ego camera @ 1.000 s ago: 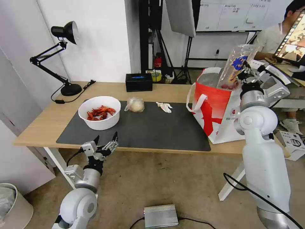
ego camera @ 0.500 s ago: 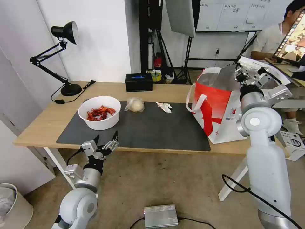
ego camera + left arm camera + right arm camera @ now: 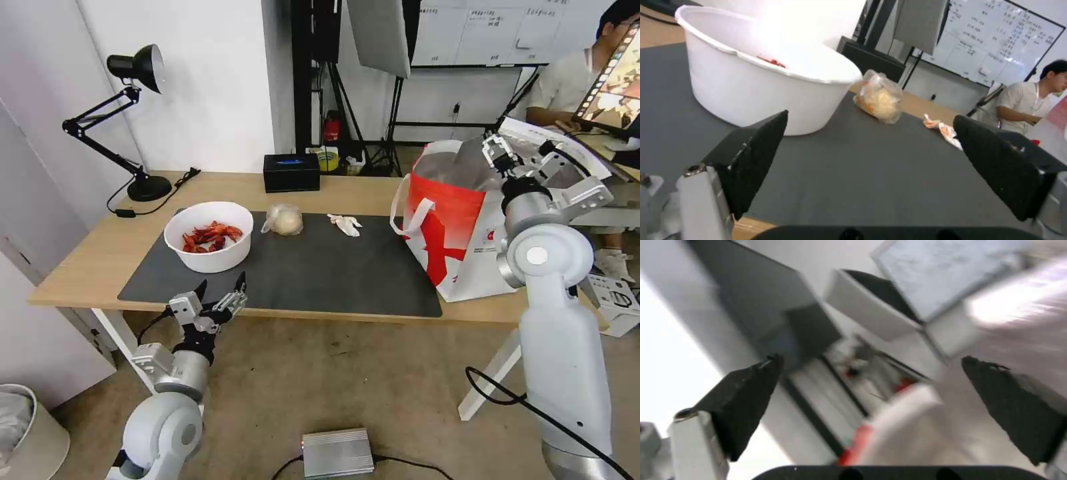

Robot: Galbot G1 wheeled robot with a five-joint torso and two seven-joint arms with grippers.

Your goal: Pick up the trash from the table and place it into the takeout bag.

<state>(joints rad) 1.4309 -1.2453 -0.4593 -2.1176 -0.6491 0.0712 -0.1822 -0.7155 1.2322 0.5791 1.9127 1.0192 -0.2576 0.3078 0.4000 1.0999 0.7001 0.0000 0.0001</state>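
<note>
A: Here, which trash items lie on the table [image 3: 100, 250]?

B: Three. A white bowl [image 3: 209, 245] holding red crayfish shells [image 3: 211, 237] stands on the left part of the dark grey mat [image 3: 320, 273]. A clear baggie [image 3: 284, 219] with a pale beige lump inside lies just to its right, near the mat's far edge. A crumpled white tissue [image 3: 345, 224] lies farther right, apart from the baggie.

A: And the takeout bag [image 3: 453, 227]?

B: Upright at the table's right end, partly on the mat's right edge. Its near face is red and white, with a small round red logo low on the side, white strap handles hanging at the left, and silver foil lining showing at the open mouth.

A: Position of the grippers?

B: The right gripper [image 3: 501, 148] hangs over the bag's open mouth, fingers spread wide and holding nothing, as the right wrist view confirms. The left gripper [image 3: 220, 293] sits low at the near table edge, in front of the bowl, fingers likewise spread and empty.

A: Anything behind?

B: A black box [image 3: 291, 172] at the far edge and a black desk lamp [image 3: 127, 113] at far left.
</note>
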